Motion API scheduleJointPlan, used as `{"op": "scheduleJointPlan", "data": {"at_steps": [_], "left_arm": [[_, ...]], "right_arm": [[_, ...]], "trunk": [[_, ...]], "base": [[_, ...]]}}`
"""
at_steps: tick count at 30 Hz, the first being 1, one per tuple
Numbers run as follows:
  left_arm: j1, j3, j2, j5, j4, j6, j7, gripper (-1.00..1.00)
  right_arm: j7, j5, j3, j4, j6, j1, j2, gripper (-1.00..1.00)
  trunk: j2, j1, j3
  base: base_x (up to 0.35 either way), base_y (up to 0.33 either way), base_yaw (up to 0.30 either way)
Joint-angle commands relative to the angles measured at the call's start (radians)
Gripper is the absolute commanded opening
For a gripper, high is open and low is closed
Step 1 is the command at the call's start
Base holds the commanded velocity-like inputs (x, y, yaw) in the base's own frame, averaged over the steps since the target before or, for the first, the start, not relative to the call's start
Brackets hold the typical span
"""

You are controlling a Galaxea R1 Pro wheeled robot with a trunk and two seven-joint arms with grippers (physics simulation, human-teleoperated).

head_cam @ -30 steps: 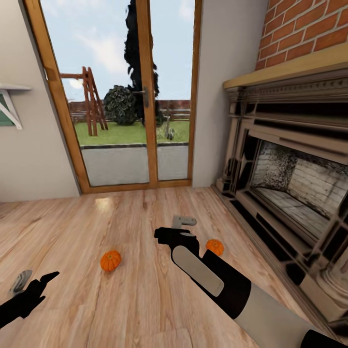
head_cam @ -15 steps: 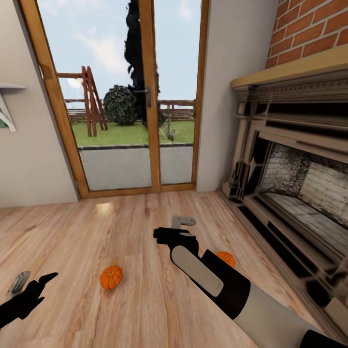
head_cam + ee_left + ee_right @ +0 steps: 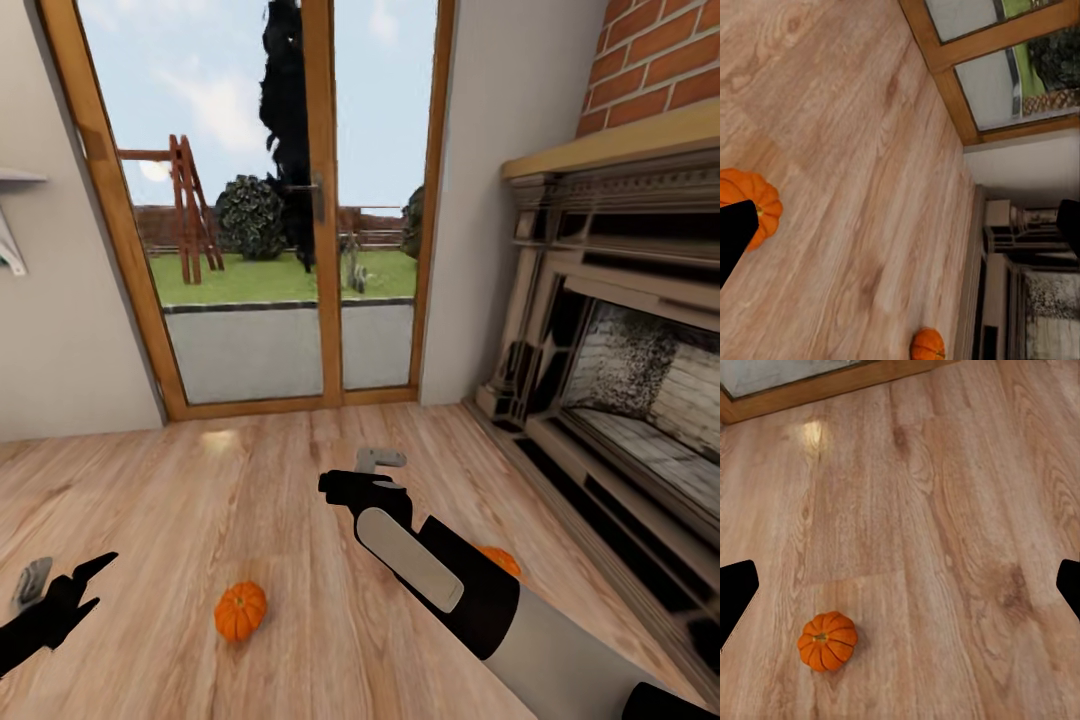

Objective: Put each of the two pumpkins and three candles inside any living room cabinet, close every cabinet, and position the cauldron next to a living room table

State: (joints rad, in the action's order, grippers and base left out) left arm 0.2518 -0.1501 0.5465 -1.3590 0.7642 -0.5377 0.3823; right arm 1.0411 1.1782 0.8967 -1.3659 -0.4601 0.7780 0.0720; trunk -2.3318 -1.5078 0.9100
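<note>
**A:** Both pumpkins now sit lower in the head view than a second ago, and the door and fireplace have slid to the right with them. So the camera has moved, rolling the robot closer; the fruit has not.

**B:** Where do they lie relative to the grippers?

**A:** The near pumpkin point(image 3: 240, 611) rests on the wooden floor point(image 3: 250, 480) between the two arms. From the right gripper point(image 3: 372, 472) it lies at about 7 o'clock; from the left gripper point(image 3: 55, 583) it lies at about 3 o'clock. The second pumpkin point(image 3: 502, 560) peeks out from behind the right forearm at roughly 4 o'clock from that gripper, close to the fireplace point(image 3: 620, 400).

**B:** Which arm is nearer the first one?

**A:** I judge them about even in the head view. The right wrist view shows that pumpkin point(image 3: 828, 640) clear on the floor, off-centre between the fingers. The left wrist view has one pumpkin point(image 3: 750, 210) just beyond a fingertip.

**B:** Any long axis to worry about?

**A:** No, it is round, stem up.

**B:** Arm poses?

**A:** The right arm is stretched forward, held above the floor, fingers spread and empty. The left is low at the side, fingers parted, holding nothing.

**B:** So the next move?

**A:** Likely rolling closer still and turning, with both arms held as they are.
</note>
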Motion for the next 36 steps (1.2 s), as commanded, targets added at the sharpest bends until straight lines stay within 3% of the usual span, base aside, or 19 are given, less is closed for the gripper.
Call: {"op": "scheduleJointPlan", "data": {"at_steps": [1, 7, 20, 29, 36], "left_arm": [[0.001, -0.002, 0.001, -0.005, -0.008, -0.008, 0.017, 1.0], [0.001, -0.002, 0.001, -0.003, -0.015, -0.008, 0.032, 1.0], [0.001, -0.002, 0.001, -0.008, -0.016, -0.009, 0.033, 1.0], [0.001, -0.003, 0.001, -0.011, -0.014, -0.061, 0.035, 1.0], [0.001, -0.003, 0.001, -0.013, -0.009, -0.062, 0.035, 1.0]], "right_arm": [[0.007, 0.003, 0.001, -0.001, -0.008, 0.001, 0.0, 1.0], [0.007, 0.003, 0.001, -0.001, -0.008, 0.001, 0.0, 1.0], [0.007, 0.003, 0.001, -0.001, -0.009, 0.001, 0.0, 1.0], [0.007, 0.004, 0.002, 0.0, -0.009, 0.001, 0.0, 1.0], [0.007, 0.004, 0.001, -0.001, -0.009, 0.001, 0.0, 1.0]], "trunk": [[0.0, 0.0, 0.001], [0.0, 0.0, 0.001], [0.0, 0.0, 0.001], [0.0, 0.0, 0.001], [0.0, 0.0, 0.001]], "base": [[0.293, 0.196, 0.0], [0.291, 0.097, 0.0], [0.204, -0.199, 0.0], [0.274, -0.13, 0.0], [0.06, -0.073, 0.0]]}}
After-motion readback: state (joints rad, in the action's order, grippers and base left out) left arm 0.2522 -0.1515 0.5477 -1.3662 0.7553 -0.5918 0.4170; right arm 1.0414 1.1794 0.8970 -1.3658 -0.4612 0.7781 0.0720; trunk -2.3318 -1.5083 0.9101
